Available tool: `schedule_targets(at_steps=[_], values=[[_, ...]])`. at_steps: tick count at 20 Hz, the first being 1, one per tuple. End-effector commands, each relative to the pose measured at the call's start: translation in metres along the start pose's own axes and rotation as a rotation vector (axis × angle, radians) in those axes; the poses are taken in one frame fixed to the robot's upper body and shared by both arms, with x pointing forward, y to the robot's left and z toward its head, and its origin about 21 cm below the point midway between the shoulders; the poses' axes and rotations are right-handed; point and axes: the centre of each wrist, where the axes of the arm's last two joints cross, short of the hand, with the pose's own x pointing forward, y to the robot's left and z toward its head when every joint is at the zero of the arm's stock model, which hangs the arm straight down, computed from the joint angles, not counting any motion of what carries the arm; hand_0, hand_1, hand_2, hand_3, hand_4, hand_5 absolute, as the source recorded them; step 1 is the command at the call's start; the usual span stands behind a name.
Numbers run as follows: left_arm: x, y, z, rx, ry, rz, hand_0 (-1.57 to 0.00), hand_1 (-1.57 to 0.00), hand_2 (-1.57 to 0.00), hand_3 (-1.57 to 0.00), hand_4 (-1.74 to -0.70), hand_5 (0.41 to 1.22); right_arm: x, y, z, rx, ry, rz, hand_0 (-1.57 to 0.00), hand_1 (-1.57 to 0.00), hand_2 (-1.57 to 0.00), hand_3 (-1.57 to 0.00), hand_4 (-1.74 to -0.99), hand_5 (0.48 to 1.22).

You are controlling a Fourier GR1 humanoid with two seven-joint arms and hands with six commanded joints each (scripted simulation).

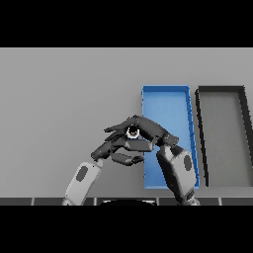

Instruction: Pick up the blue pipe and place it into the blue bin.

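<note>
standing over it: both hands meet near the middle of the grey table (59,99), just at the left edge of the blue bin (165,101)
table: flat, matte grey, plain and unmarked, running across the whole view
blue bin: long, narrow, rectangular tray with low thin walls and a smooth bright blue floor; it lies lengthwise away from the robot, right of centre
black bin (225,91): same long shape, dark rim, grey floor, lying just beside the blue one on its right, the two sides nearly touching
left hand (116,148): dark, jointed, on a white and grey forearm coming up from the lower edge; fingers bent inward toward the other hand, but i cannot tell whether they grip anything
right hand (146,128): dark, on a bulkier white and grey forearm that crosses over the blue bin's near end; fingers stretched leftward and folded over something small
pipe (132,132): only a small round end with a pale ring and dark centre shows, tucked under the right hand's fingers, at the bin's left wall; its blue body is hidden
room: a strip of dark tiled floor is visible beyond the table's near edge
</note>
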Motion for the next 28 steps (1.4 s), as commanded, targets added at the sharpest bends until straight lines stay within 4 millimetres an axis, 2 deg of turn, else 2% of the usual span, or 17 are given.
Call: schedule_targets(at_steps=[1,3,6,10,14,18,20,23,28], values=[[-0.001,0.002,0.003,0.003,0.006,-0.004,-0.01,-0.01,-0.01,0.0,-0.97,0.485,0.013,-0.005,-0.001,-0.007,-0.036,-0.014,-1.57,-1.57,-1.57,-1.57,-1.494,1.221],[0.001,-0.001,0.002,-0.001,0.014,-0.003,0.0,0.0,0.0,0.0,-0.96,0.475,0.036,-0.013,-0.007,-0.012,-0.1,-0.05,-1.57,-1.57,-1.57,-1.57,-1.496,1.221],[0.001,-0.002,0.006,-0.005,0.005,-0.011,0.0,0.0,0.0,0.0,-0.95,0.473,0.065,-0.042,-0.009,-0.105,-0.175,-0.046,-1.57,-1.57,-1.57,-1.57,-1.497,1.221],[0.001,0.002,0.014,0.003,-0.017,-0.025,0.0,0.0,0.0,0.0,-0.95,0.466,0.087,-0.081,-0.002,-0.273,-0.178,0.038,-1.57,-1.57,-1.57,-1.57,-1.498,1.221],[0.003,0.002,0.018,0.011,0.007,-0.017,0.0,0.0,0.0,0.0,-0.95,0.474,0.072,-0.112,0.018,-0.454,-0.067,0.062,-1.57,-1.57,-1.57,-1.57,-1.499,1.221],[0.006,0.005,0.016,0.018,0.0,-0.025,0.0,0.0,0.0,0.0,-0.94,0.467,0.041,-0.129,0.045,-0.569,0.087,0.054,-1.57,-1.57,-1.57,-1.57,-1.499,1.221],[0.003,0.005,0.017,0.021,-0.001,-0.033,0.0,0.0,0.0,0.0,-0.94,0.463,0.029,-0.13,0.055,-0.611,0.16,0.043,-1.57,-1.57,-1.57,-1.57,-1.499,1.221],[0.0,0.01,0.013,0.032,0.009,-0.044,0.0,0.0,0.0,0.0,-0.93,0.46,0.001,-0.125,0.074,-0.675,0.277,0.033,-1.57,-1.57,-1.57,-1.57,-1.5,1.221],[0.0,0.008,0.018,0.044,-0.022,-0.055,0.0,0.0,0.0,0.0,-0.93,0.465,-0.05,-0.117,0.102,-0.804,0.484,-0.038,-1.57,-1.57,-1.57,-1.57,-1.5,1.221]])
